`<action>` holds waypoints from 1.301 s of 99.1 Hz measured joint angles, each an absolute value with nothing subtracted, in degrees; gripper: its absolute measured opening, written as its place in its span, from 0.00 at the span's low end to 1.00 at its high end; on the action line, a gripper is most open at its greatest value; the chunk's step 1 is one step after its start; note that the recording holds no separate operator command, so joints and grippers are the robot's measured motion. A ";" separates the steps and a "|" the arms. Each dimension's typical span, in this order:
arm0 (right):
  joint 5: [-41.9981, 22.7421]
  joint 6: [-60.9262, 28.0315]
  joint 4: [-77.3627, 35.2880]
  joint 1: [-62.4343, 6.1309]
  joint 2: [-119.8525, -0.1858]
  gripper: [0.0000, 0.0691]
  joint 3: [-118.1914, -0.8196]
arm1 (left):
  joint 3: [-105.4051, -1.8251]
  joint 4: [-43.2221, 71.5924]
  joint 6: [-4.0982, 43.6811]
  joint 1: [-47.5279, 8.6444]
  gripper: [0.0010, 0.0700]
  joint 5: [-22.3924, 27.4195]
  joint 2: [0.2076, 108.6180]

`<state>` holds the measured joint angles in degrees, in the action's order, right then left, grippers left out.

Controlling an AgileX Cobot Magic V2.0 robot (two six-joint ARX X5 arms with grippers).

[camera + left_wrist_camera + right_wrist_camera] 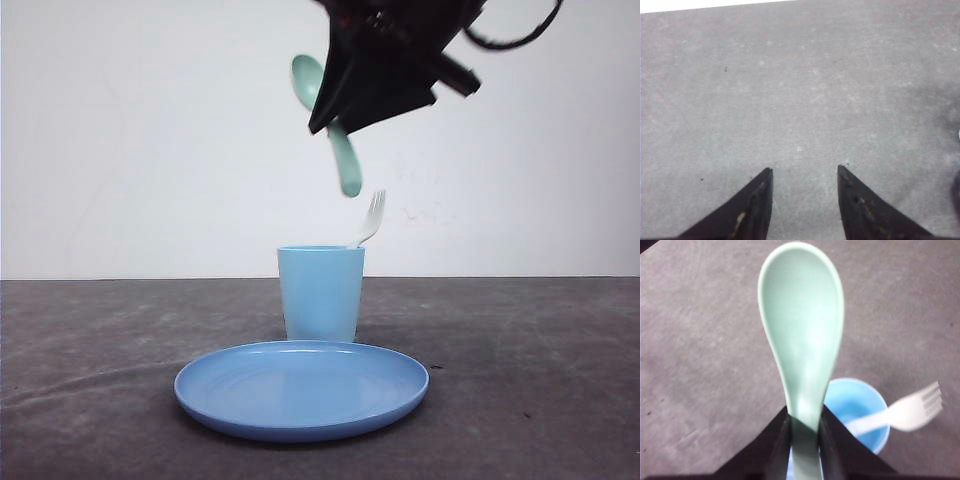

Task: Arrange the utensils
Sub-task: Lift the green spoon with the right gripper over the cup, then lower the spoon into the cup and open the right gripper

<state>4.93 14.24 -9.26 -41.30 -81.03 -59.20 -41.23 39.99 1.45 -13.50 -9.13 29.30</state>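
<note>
Mint-green oval-bowled spoon (802,340) pinched in right gripper (804,427); left gripper (805,172) spread over matte table (800,90).

The front camera is looking low and level across the counter (560,400); both wrist cameras are looking down, seemingly close, the right sharing the cup (321,292).

- Setting: a bare test bench, of the lab kind.
- Evidence: plain white backdrop wall (150,140); scuffed dark grey desk (540,380); robot arm (400,50) with trailing cable overhead.
</note>
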 joint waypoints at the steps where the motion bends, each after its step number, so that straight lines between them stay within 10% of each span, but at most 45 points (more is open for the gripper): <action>1: 4.93 14.11 -8.86 -41.30 -81.30 0.09 -59.20 | -41.23 39.99 1.45 -13.50 0.33 -9.13 29.30; 129: -1.04 4.29 0.58 -41.63 -94.02 0.09 -59.20 | -41.23 37.95 1.06 -13.50 0.33 -9.13 29.30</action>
<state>-1.04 4.29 0.58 -41.63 -94.02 -59.20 -41.23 37.95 1.06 -13.50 -9.13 29.30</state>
